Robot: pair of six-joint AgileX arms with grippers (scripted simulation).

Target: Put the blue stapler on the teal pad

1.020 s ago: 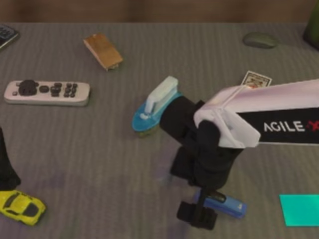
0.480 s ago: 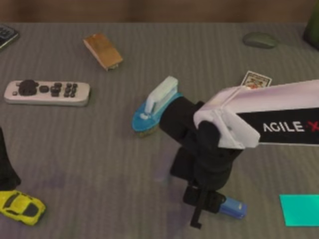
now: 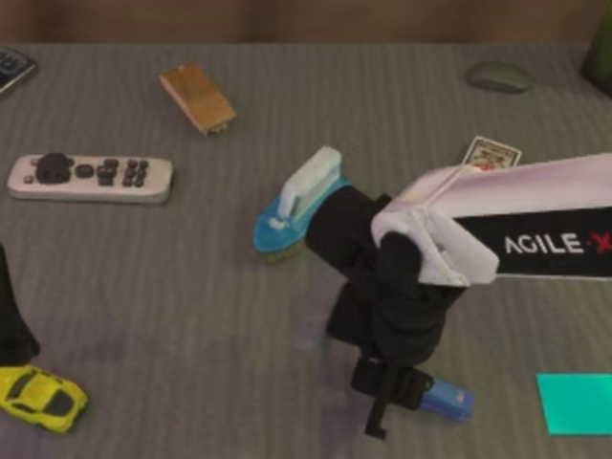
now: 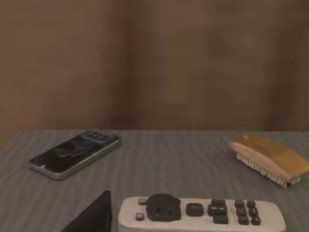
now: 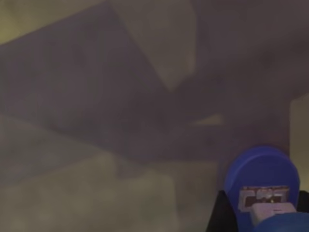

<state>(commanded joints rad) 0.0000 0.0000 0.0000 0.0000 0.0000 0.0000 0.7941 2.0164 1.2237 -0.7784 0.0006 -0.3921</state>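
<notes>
Two arms are present, but only the right gripper (image 3: 390, 402) is at work, lowered at about five o'clock on the table and closed over one end of the small royal-blue stapler (image 3: 448, 398). From above, dark fingers cover most of the stapler, and only its far blue end is left showing, pointing toward the pad. In the right wrist view the stapler (image 5: 263, 186) is seen end-on between the black fingers, with a rounded blue nose and a small metal mouth.

It is judged to be rigid, fairly light and smooth-sided, so a hold across the narrow body near its middle would be steadier than one at the tip, where swinging or slipping might be expected.

At roughly four o'clock, at the table's right edge and a little apart from the stapler, the flat, thin, bright teal rectangular pad (image 3: 576, 403) is seen, with nothing on it.

At the left edge, near eight o'clock, the left arm is parked.
</notes>
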